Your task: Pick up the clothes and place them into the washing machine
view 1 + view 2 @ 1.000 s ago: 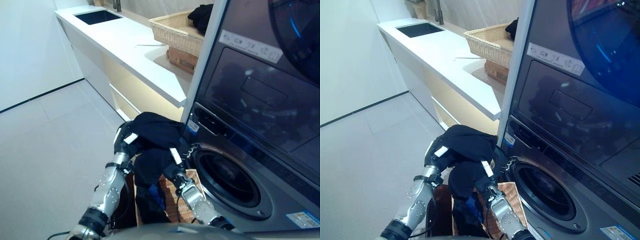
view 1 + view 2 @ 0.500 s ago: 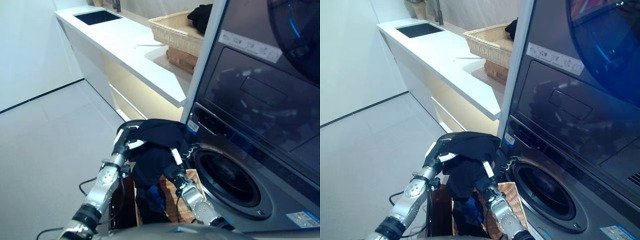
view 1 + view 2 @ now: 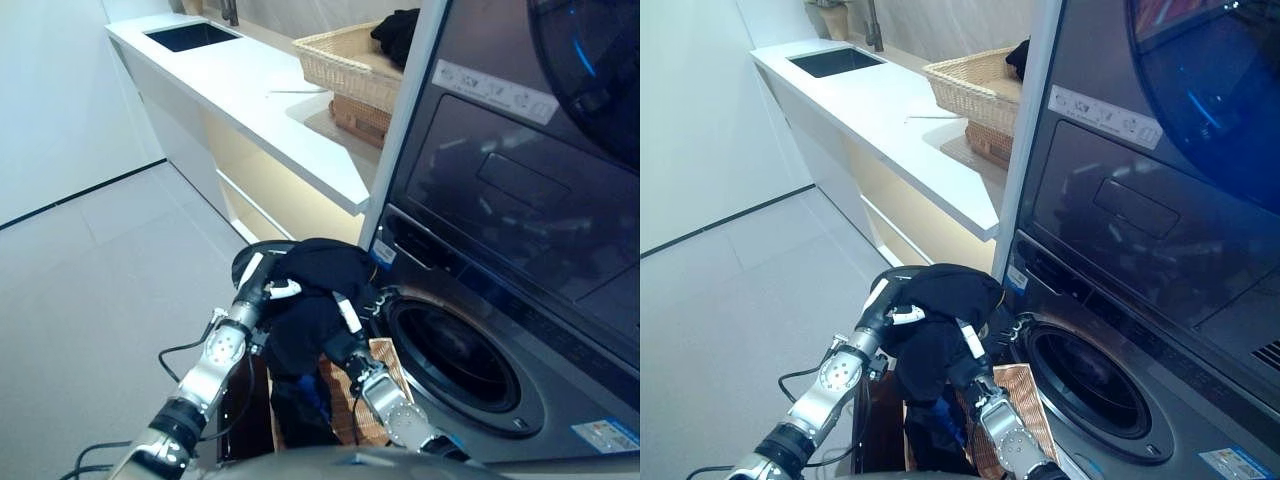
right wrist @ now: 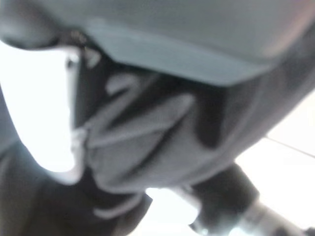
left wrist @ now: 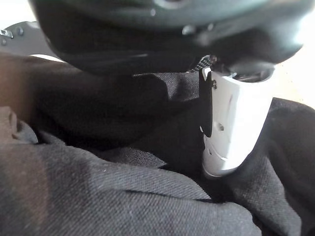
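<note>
Both hands hold a bundle of black clothes (image 3: 322, 272) in front of the washing machine's round drum opening (image 3: 455, 358), a little to its left. My left hand (image 3: 258, 283) grips the bundle's left side; in the left wrist view its white-covered thumb (image 5: 231, 123) presses into the black cloth (image 5: 98, 196). My right hand (image 3: 348, 318) grips the bundle from below right, with the cloth (image 4: 147, 128) bunched against its thumb. Part of the clothes hangs down into a woven basket (image 3: 350, 405) on the floor.
A white counter (image 3: 250, 90) with a sink runs along the left, ending at the machine's side. On it stands a wicker basket (image 3: 350, 62) holding dark cloth (image 3: 395, 28). A second appliance (image 3: 520, 170) is stacked above the washer. Grey tiled floor (image 3: 90, 270) lies to the left.
My left hand has moved down and turned, with the bundle no closer to the drum opening. The right hand has barely moved.
</note>
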Motion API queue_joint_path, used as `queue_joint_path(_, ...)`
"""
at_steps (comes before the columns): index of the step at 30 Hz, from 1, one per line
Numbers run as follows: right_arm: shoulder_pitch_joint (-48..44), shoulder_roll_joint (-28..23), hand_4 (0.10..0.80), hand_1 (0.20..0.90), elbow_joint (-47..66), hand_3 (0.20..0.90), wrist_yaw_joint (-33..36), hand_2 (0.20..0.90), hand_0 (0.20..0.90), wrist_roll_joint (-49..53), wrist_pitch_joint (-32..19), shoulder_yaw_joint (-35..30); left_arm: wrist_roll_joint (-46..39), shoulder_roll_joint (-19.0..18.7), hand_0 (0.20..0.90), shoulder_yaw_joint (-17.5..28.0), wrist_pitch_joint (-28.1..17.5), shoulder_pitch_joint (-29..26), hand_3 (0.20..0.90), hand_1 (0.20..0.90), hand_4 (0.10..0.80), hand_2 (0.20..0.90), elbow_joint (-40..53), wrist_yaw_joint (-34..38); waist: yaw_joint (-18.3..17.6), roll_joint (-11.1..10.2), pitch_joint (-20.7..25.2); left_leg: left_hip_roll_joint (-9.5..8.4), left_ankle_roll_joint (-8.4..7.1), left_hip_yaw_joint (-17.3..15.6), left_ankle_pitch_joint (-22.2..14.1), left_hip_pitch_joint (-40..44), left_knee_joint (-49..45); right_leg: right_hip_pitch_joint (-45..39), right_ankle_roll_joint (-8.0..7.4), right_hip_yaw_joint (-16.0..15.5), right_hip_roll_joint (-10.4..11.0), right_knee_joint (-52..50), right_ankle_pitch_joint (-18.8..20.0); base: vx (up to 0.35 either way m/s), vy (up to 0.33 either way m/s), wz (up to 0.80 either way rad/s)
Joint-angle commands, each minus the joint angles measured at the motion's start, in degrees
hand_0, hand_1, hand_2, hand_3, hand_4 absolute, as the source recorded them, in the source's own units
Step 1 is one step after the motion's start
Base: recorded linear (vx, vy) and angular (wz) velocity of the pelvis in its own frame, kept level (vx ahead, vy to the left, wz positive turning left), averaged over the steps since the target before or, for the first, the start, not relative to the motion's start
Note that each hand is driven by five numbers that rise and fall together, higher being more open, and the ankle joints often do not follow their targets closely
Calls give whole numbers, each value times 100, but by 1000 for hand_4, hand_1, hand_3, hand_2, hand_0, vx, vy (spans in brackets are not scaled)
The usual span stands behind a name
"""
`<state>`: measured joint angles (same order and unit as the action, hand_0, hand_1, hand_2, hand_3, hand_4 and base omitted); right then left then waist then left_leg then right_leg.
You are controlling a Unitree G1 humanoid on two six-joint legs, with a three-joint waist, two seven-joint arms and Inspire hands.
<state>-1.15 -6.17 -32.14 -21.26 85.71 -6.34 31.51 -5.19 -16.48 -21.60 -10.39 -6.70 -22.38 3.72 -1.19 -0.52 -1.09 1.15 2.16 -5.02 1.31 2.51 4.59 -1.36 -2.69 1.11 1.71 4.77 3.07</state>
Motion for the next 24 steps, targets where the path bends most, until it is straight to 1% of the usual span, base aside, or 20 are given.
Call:
queue_joint_path(1, -359, 420, 300, 200, 817, 200, -457, 200, 200, -141, -172, -75, 126, 128, 200, -180, -467, -1133, 200, 200, 300, 200, -326, 92, -20, -145, 247, -138, -251, -123, -449, 204, 41, 66, -120, -220, -10, 21, -52, 0, 0, 0)
queue_joint_path(7, -359, 405, 300, 200, 826, 200, -455, 200, 200, -116, -160, -74, 155, 127, 200, -212, -435, -1153, 200, 200, 300, 200, -343, 80, -25, -137, 249, -138, -257, -120, -451, 212, 41, 61, -120, -233, -11, 19, -59, 0, 0, 0)
queue_joint_path(8, -361, 410, 300, 200, 832, 200, -455, 200, 200, -109, -172, -80, 165, 130, 631, -204, -424, -1150, 631, 631, 608, 631, -348, 88, -24, -137, 250, -139, -256, -119, -453, 214, 41, 61, -121, -233, -12, 20, -57, 0, 0, 0)
queue_joint_path(9, -354, 417, 300, 200, 832, 200, -460, 200, 200, -99, -171, -94, 186, 123, 900, -189, -423, -1147, 900, 900, 800, 900, -342, 89, -21, -136, 251, -139, -256, -123, -453, 214, 41, 61, -121, -232, -12, 20, -57, 0, 0, 0)
queue_joint_path(20, -354, 380, 300, 200, 892, 200, -482, 200, 200, -31, -212, -176, 270, 78, 900, -136, -410, -1057, 900, 900, 800, 900, -401, 88, -22, -124, 255, -142, -250, -131, -453, 224, 41, 52, -116, -228, -10, 18, -54, 0, 0, 0)
queue_joint_path(24, -338, 339, 300, 200, 951, 200, -492, 200, 200, -7, -239, -268, 250, 26, 900, -64, -437, -916, 900, 900, 800, 900, -386, 49, -18, -122, 257, -141, -251, -138, -455, 231, 41, 52, -114, -230, -13, 18, -58, 0, 0, 0)
